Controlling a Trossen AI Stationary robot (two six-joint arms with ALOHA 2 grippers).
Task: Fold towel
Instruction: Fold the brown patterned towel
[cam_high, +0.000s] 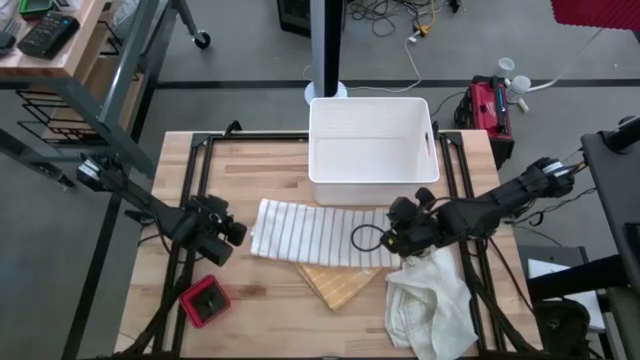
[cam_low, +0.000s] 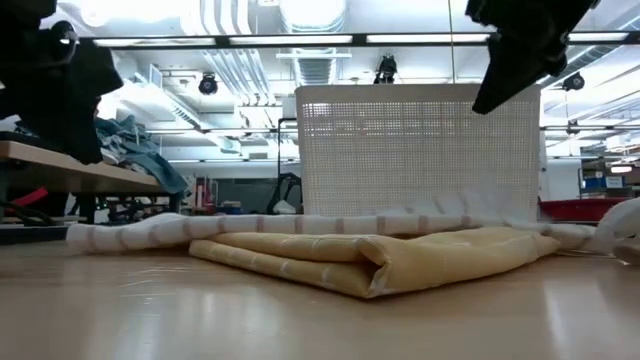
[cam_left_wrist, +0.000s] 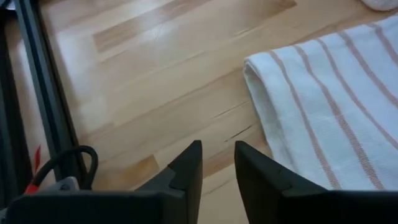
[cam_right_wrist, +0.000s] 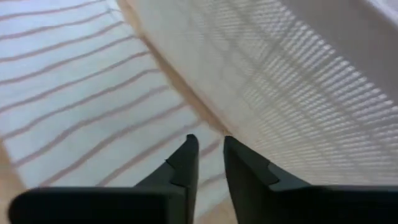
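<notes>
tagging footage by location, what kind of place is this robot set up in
Probably a lab or workshop. The low view shows an open ceiling with strip lights and ducting. The high view shows loose cables on a grey floor, and a wooden table between two robot arms, beside a cluttered workbench.

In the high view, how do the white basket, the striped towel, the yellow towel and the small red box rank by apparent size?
1. White basket.
2. Striped towel, somewhat smaller.
3. Yellow towel, partly hidden under the striped one, so its rank is uncertain.
4. Red box, clearly smallest.
</notes>
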